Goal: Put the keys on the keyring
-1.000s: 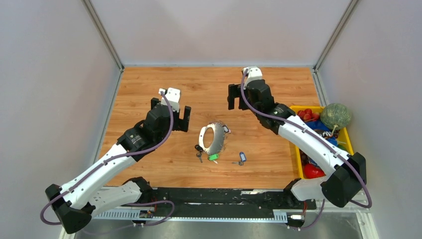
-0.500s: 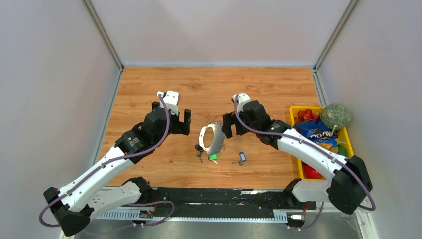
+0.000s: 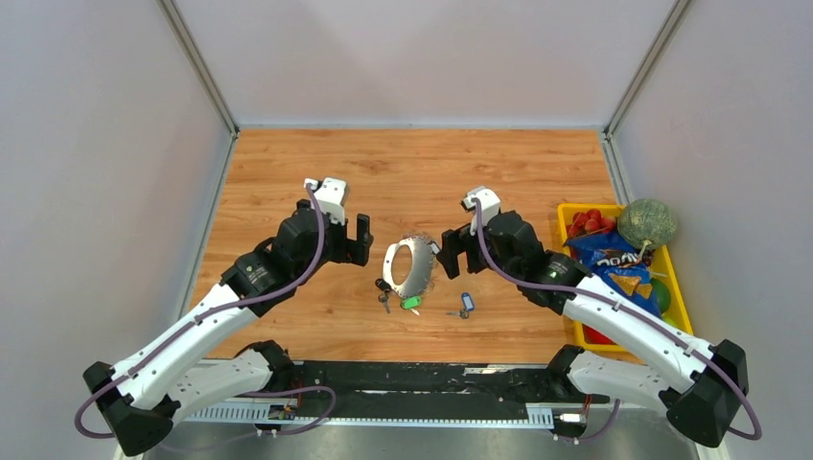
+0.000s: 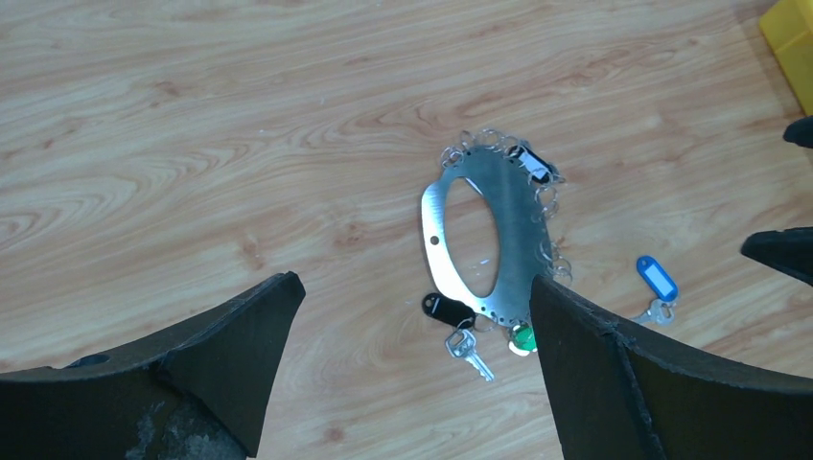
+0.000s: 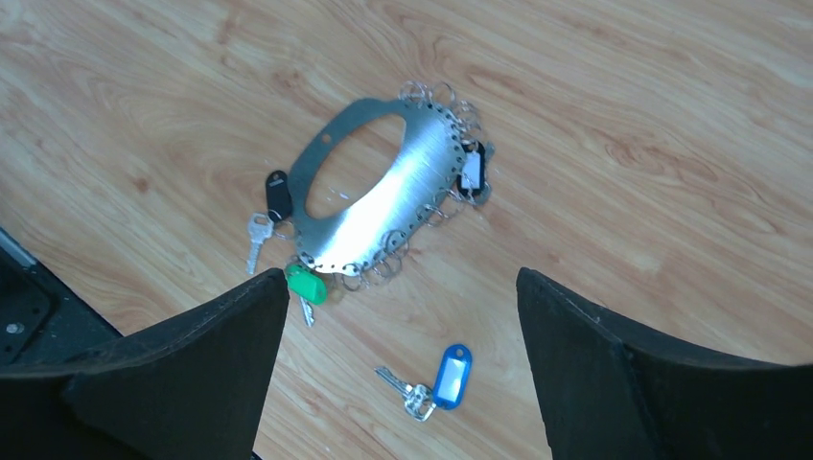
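The blue-tagged key (image 3: 464, 305) is lying lower right of the keyring (image 3: 409, 266) in the top view, its long axis running lower left to upper right, and the right gripper (image 3: 452, 254), jaws wide and empty, is hovering nearer it than the equally wide left gripper (image 3: 357, 238).

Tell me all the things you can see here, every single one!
keyring: one, silvery, middle of the table
blue-tagged key: one, blue tag, lying apart from the keyring, on the robot's side
green-tagged key: one, green tag, at the keyring's near edge
dark-tagged keys: two, black tags, one by the near-left rim, one by the far-right rim
bin: one, yellow, table's right edge
melon: one, green, bin's far corner
chip bag: one, blue, in the bin
red round things: several, red, bin's far end
table: one, light wood
left pincer: black, open, left of the keyring
right pincer: black, open, right of the keyring
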### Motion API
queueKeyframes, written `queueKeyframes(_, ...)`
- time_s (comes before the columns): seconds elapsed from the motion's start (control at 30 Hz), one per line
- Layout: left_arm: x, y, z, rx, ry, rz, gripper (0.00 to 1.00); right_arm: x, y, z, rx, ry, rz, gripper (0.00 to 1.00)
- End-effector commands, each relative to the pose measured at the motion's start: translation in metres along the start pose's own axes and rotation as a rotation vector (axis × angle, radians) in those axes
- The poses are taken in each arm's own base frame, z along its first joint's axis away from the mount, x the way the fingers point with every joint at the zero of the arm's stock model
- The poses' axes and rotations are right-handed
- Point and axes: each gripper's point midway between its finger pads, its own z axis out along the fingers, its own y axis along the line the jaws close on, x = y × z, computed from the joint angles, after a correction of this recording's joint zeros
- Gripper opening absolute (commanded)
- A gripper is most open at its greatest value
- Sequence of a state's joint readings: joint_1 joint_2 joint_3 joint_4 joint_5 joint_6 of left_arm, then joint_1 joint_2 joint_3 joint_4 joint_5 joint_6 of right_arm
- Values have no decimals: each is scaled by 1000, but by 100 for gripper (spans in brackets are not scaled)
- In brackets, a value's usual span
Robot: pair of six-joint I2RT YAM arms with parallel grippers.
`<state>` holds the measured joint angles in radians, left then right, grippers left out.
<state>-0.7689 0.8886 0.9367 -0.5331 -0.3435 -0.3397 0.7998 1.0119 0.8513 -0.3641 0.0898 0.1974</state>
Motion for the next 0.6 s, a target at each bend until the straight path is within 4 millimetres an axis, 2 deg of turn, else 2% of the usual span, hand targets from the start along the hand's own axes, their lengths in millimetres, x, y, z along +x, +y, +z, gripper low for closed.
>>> queueKeyframes(0.0,-8,-17,8,72,-33,-30,100,20,-18,1,92,53,-41,91)
queueKeyframes(0.23,2,-26,25,84,13,-46,100,35,-13,14,107,93,-10,84)
queueKeyframes(0.57,3,-18,26,52,-10,-24,100,57,3,56,108,166,-10,73)
